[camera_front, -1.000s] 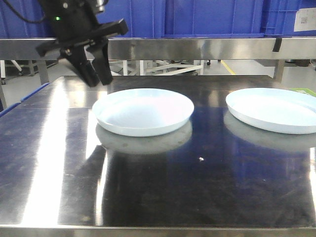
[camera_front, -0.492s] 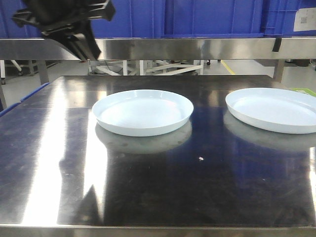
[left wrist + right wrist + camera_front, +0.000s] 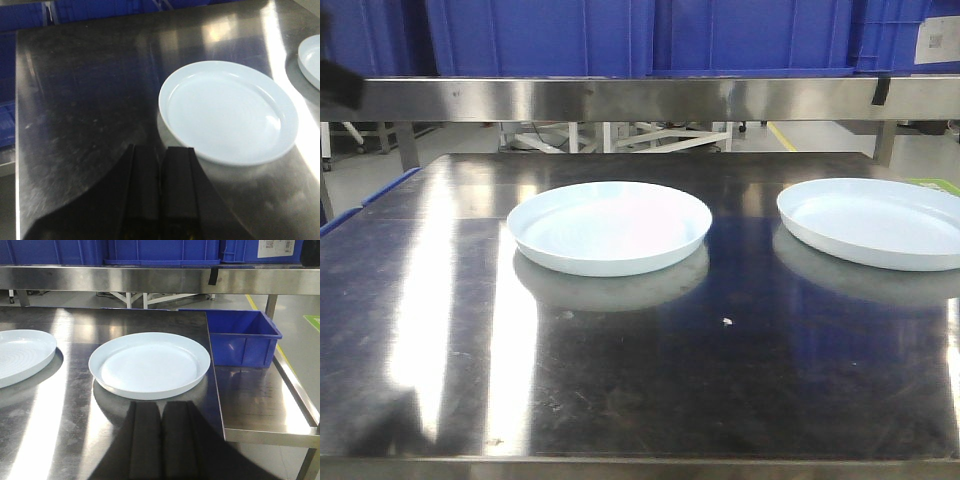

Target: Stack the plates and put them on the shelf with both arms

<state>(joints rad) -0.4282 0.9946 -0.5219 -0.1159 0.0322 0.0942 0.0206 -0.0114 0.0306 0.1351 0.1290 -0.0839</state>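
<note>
The left plate (image 3: pixel 610 225) and the right plate (image 3: pixel 875 222) lie flat and well apart on the dark steel surface (image 3: pixel 720 380), not yet stacked, below the front rail of the shelf (image 3: pixel 620 98) with its blue crates (image 3: pixel 550 35). The left pincer (image 3: pixel 161 150) has its fingers pressed together with nothing between them. Its wrist view shows the left plate just ahead and off to the right. The right pincer (image 3: pixel 160 405) is likewise closed and empty, with the right plate straight ahead. Round plates give no long axis to align with. Each arm is nearer its own plate, so whichever lifts probably must open first and take the near rim.
</note>
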